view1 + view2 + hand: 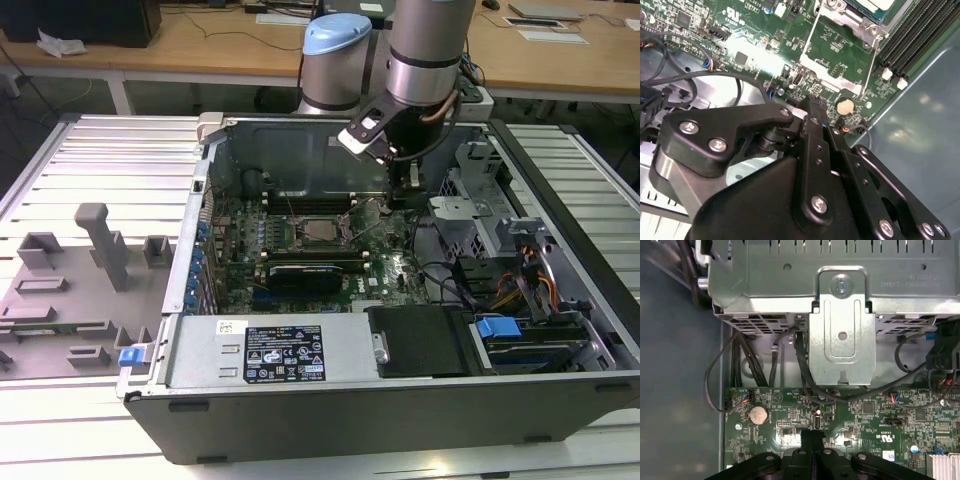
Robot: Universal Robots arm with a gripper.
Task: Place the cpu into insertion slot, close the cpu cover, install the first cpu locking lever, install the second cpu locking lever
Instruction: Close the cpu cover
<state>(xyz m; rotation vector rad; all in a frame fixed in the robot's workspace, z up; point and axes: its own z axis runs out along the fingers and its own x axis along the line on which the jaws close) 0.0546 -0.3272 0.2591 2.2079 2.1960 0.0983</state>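
The arm's fingers (812, 434) were pressed together with nothing between them, poised low over the green board just beside a coin battery (758, 414) and near loose black cables (715, 385). Beyond the fingers, in the second wrist view, the cover (845, 85) was swung open, away from the slot, with the cpu (875, 4) seated past it. In the exterior view the slot (298, 232) lay mid-board, well apart from the gripper (412, 185). With the cover unlatched, the chip seemed only to rest in place. A knock on the open frame could shift it and harm the contacts below, and a low sideways sweep could clip board parts or snag a cable. The open computer case (400, 400) lay on a slatted metal tabletop (100, 160) beside grey fixtures (100, 240), with wooden desks (200, 40) across the back of the room.
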